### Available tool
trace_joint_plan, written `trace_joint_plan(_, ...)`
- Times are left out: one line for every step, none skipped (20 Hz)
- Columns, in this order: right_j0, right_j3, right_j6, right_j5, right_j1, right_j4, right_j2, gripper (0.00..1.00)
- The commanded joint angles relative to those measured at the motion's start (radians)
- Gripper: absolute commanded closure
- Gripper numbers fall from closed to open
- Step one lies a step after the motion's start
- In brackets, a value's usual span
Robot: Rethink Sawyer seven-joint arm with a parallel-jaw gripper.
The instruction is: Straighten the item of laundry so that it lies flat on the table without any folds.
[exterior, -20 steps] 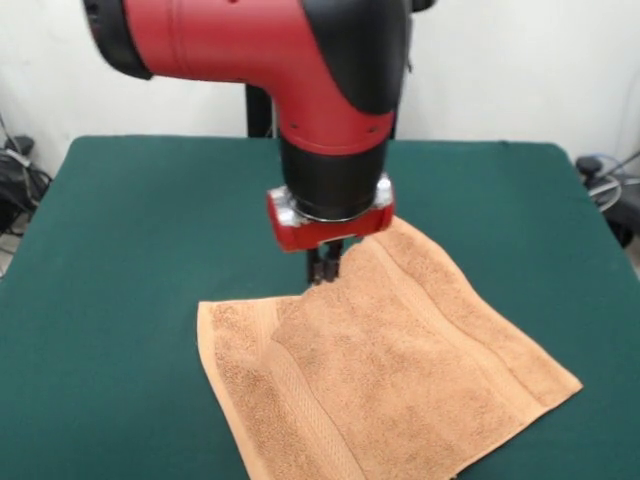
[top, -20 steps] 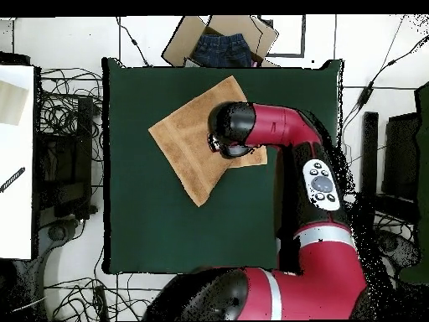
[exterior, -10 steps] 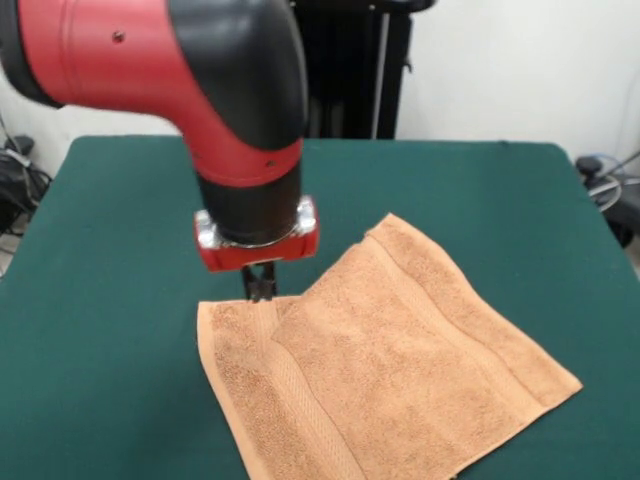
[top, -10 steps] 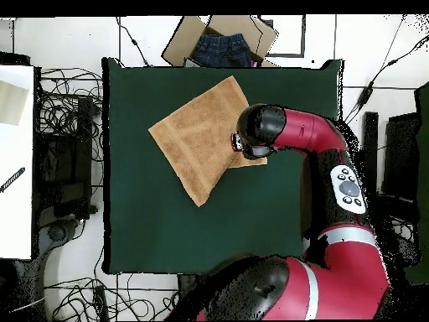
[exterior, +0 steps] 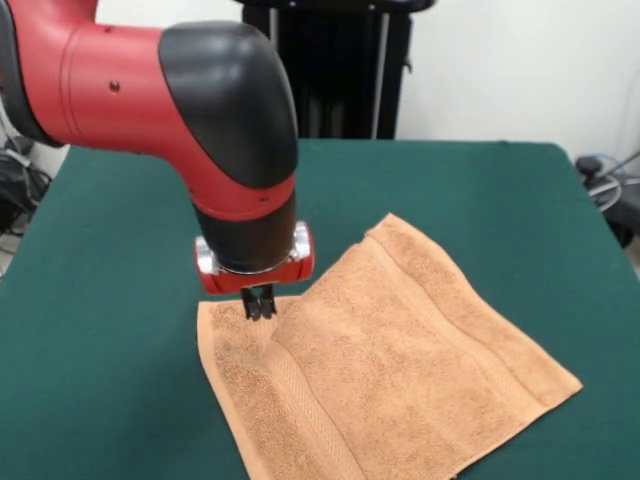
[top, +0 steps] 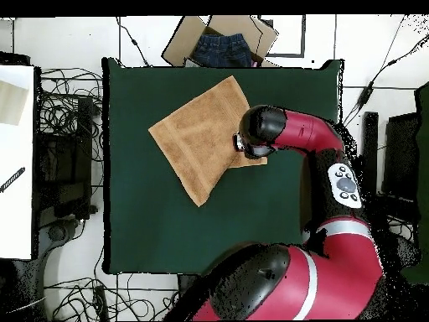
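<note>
Gripper [exterior: 259,306]: your fingers were pinched narrow, tips just above the towel's corner.
Towel [exterior: 400,360]: spread on your table [exterior: 110,300].

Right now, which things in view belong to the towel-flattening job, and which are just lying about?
Belongs to the job:
- towel, spread out, one corner doubled over
- table, green top
- tool, just above the towel's corner

Just lying about:
- cardboard box holding blue jeans, off the table's edge
- cables on the floor
</note>
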Motion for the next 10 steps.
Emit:
trace_joint_plan(0.046,0.027,0.112,-0.096,0.063,-0.03,0.007,1.0)
trace_joint_plan(0.049,0.023,0.111,-0.104,0.07,-0.034,0.006,1.0)
trace_joint_plan(0.053,0.016,0.112,-0.111,0.078,-0.037,0.004,1.0)
trace_joint_plan(0.057,0.01,0.114,-0.122,0.09,-0.039,0.002,1.0)
trace_joint_plan(0.06,0.003,0.117,-0.133,0.102,-0.042,0.0,1.0)
trace_joint_plan(0.064,-0.003,0.119,-0.144,0.114,-0.044,-0.002,1.0)
trace_joint_plan(0.068,-0.012,0.121,-0.154,0.127,-0.046,-0.003,1.0)
trace_joint_plan(0.072,-0.024,0.122,-0.165,0.141,-0.048,-0.005,1.0)
trace_joint_plan(0.075,-0.035,0.123,-0.176,0.156,-0.05,-0.006,1.0)
trace_joint_plan(0.078,-0.048,0.121,-0.183,0.17,-0.051,-0.006,1.0)
